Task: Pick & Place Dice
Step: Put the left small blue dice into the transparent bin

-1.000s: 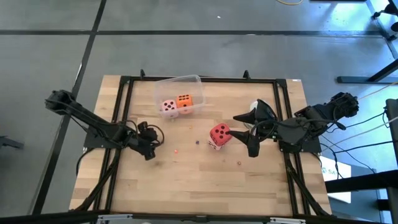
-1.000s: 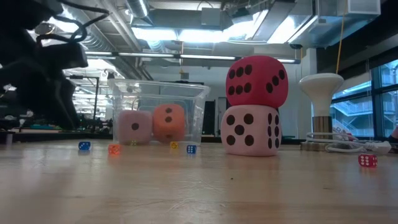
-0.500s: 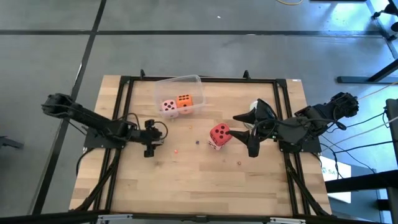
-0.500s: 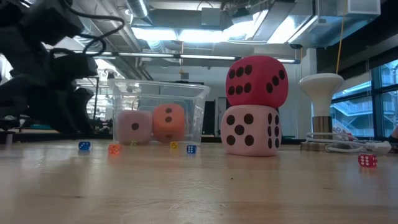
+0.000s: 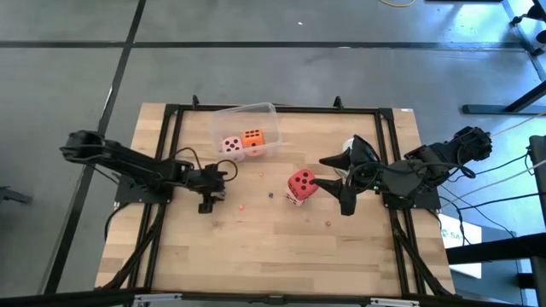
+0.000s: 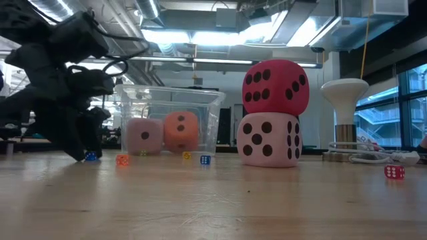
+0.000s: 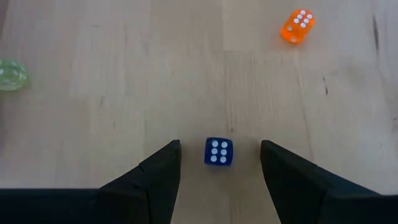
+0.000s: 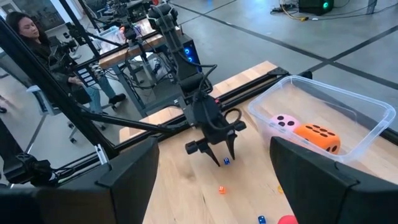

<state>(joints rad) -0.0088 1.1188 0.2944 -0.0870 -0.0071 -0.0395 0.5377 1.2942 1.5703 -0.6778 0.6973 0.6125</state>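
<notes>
Taking the clear tub (image 6: 169,120) as the landmark: nearest the low camera, and off to one side of the tub, the left gripper (image 6: 79,152) stands pointing down at the table (image 5: 256,247), its fingers (image 7: 155,180) spread either side of a small blue die (image 7: 218,151) without touching it. A small orange die (image 7: 297,26) lies a little beyond. On the tub's other side the red die (image 6: 275,85) sits stacked on the pale pink die (image 6: 269,140). The right gripper (image 5: 341,181) hovers beside that stack, spread wide and empty. Farther back, inside the tub, the pink die (image 6: 144,135) and the orange die (image 6: 181,131) sit side by side.
</notes>
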